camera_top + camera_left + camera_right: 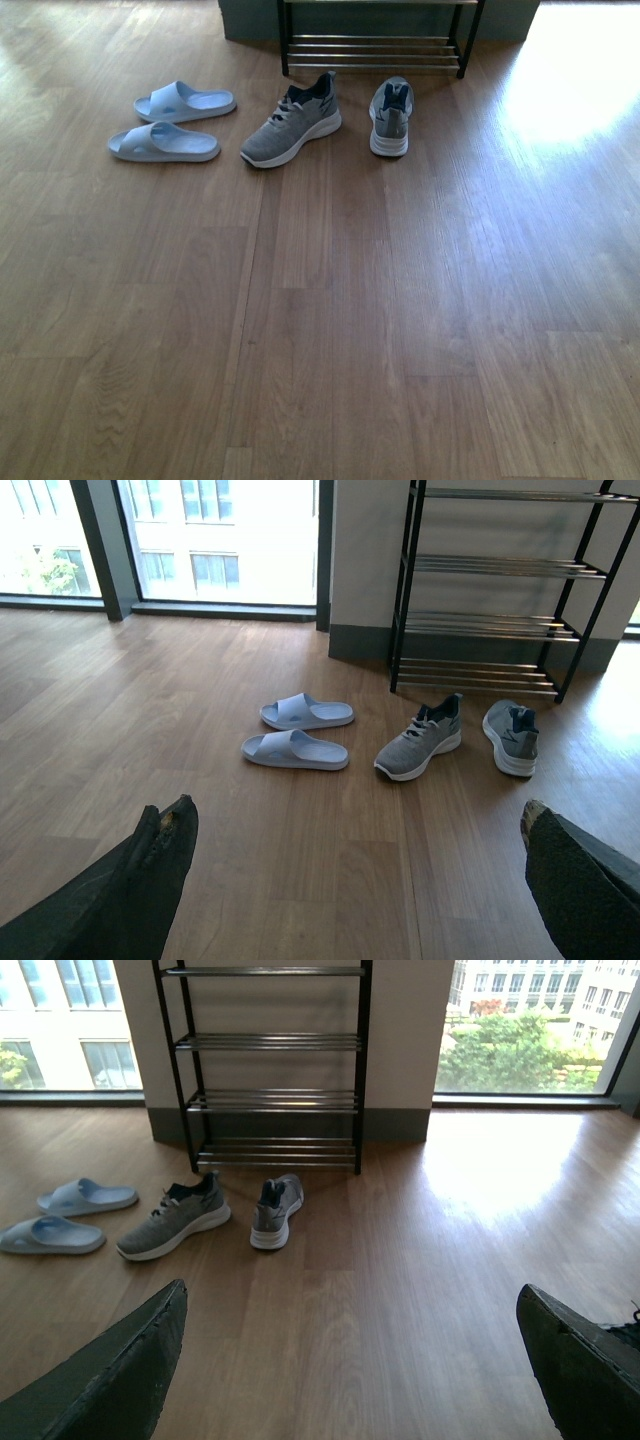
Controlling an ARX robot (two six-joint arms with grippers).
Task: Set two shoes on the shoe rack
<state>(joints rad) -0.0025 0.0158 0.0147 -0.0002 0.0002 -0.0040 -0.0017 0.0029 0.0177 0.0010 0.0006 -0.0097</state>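
Two grey knit sneakers stand on the wood floor in front of the shoe rack point(372, 45). The left shoe point(291, 121) lies angled with its toe toward me and to the left. The right shoe point(390, 116) points straight away from me. Both show in the wrist views too: left shoe point(419, 740) point(174, 1221), right shoe point(511, 737) point(276, 1211), below the black-framed shoe rack point(495, 585) point(270, 1060). My left gripper point(355, 825) and right gripper point(350, 1305) are open, well short of the shoes, with only bare floor between the fingers. Neither arm appears in the front view.
A pair of pale blue slides point(172, 122) lies left of the sneakers, also visible as slides point(298, 732) point(66, 1215). A grey wall base point(250, 20) runs behind the rack. Large windows point(215, 530) stand behind at the left, and bright sunlight falls on the floor point(570, 80) at the right.
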